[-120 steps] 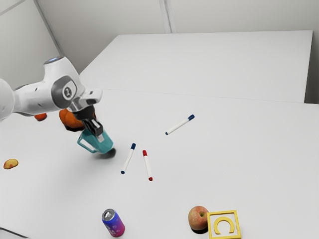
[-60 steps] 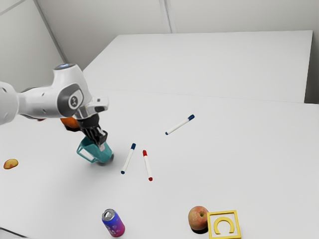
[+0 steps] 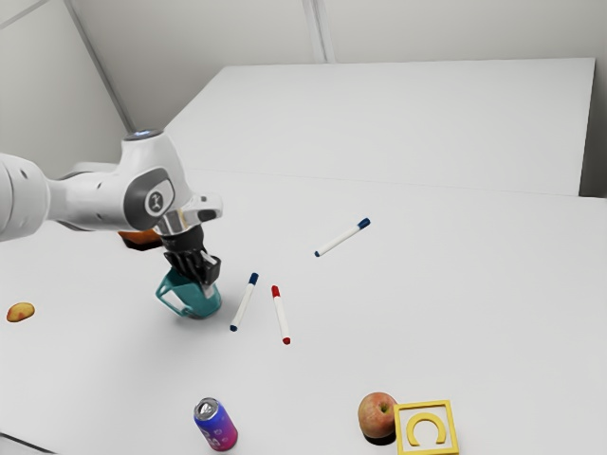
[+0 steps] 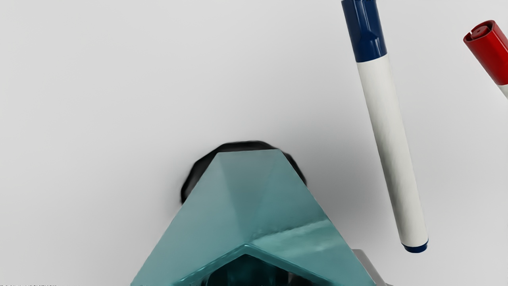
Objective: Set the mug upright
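Mug (image 3: 198,305) is leaning a little on the exterior view's left, its mouth facing up and its handle (image 3: 169,295) pointing toward that view's left. The arm (image 3: 90,199) is reaching in from the exterior view's left, and the gripper (image 3: 206,277) is closing on the mug's wall at the rim, so it is holding the mug. Just to the mug's right, a blue pen (image 3: 244,302) and a red pen (image 3: 281,316) are lying near each other on the table (image 3: 446,303), while another pen (image 3: 342,238) is lying farther off. Nearer to me, a can (image 3: 216,425) is standing upright, and to its right an apple (image 3: 377,415) is sitting beside a yellow frame (image 3: 426,428). A small fruit (image 3: 20,312) is resting at the far left edge, and an orange thing (image 3: 141,237) is partly hiding behind the arm.

In the wrist view, the mug is showing its teal outer wall, and a dark shape (image 4: 190,180) is curving around its base. The blue pen is lying beside the mug, apart from it, and the red pen is lying beyond.
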`<state>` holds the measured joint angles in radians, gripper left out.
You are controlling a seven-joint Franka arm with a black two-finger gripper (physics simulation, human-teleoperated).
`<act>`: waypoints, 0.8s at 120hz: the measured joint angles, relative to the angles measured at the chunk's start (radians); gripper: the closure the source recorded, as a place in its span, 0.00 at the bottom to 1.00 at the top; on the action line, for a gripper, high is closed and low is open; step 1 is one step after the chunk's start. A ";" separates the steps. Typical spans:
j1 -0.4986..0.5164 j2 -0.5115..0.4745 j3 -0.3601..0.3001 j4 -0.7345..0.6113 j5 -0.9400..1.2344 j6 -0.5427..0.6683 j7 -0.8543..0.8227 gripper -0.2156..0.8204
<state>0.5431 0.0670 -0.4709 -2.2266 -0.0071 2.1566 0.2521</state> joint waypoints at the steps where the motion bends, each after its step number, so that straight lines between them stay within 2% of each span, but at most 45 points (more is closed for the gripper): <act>1: 0.000 0.000 0.000 -0.001 0.000 0.000 -0.001 0.80; 16: 0.000 -0.007 -0.001 -0.005 -0.001 0.002 -0.019 0.64; 30: 0.002 -0.035 -0.013 -0.005 -0.002 0.000 -0.032 0.53; 64: -0.007 -0.144 -0.035 0.018 -0.004 -0.043 -0.056 0.40; 72: -0.007 -0.140 -0.036 0.075 -0.007 -0.074 -0.062 0.35; 84: -0.005 -0.099 -0.041 0.256 -0.006 -0.141 -0.073 0.30; 96: -0.004 -0.097 -0.046 0.368 -0.004 -0.209 -0.084 0.26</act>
<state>0.5387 -0.0305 -0.5165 -1.8586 -0.0115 1.9477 0.1683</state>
